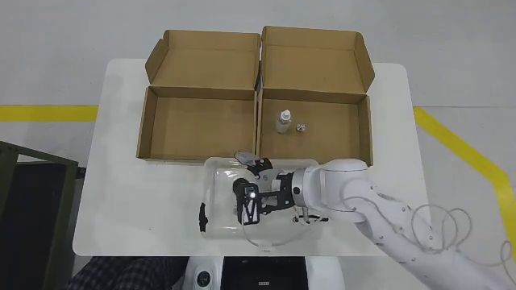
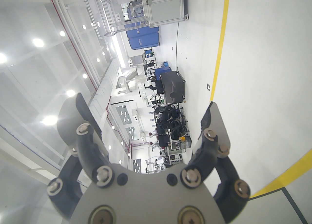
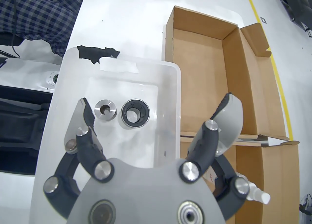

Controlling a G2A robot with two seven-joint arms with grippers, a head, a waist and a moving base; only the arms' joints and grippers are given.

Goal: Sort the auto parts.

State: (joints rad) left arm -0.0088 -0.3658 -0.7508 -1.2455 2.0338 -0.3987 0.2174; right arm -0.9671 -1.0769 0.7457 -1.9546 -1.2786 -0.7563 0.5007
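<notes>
A clear plastic bin (image 3: 170, 103) (image 1: 218, 209) at the table's front holds a silver metal ring (image 3: 104, 110) and, beside it, a black ring-shaped part (image 3: 135, 113). My right gripper (image 3: 156, 110) (image 1: 250, 187) hangs open above the bin, one finger near the silver ring and the other over the bin's far rim. Behind the bin stand two open cardboard boxes. The left box (image 1: 197, 125) (image 3: 207, 71) has a bare floor. The right box (image 1: 339, 133) holds a white bottle (image 1: 284, 120) (image 3: 258, 195) and a small metal part (image 1: 301, 127). My left gripper (image 2: 146, 112) is open, facing the room.
Black tape (image 3: 97, 52) (image 1: 201, 217) sticks to the bin's near-left rim. Both box lids (image 1: 210, 60) stand open at the back. White tabletop (image 1: 113, 193) lies free left of the bin. A dark green cart (image 1: 32, 201) stands off the table's left side.
</notes>
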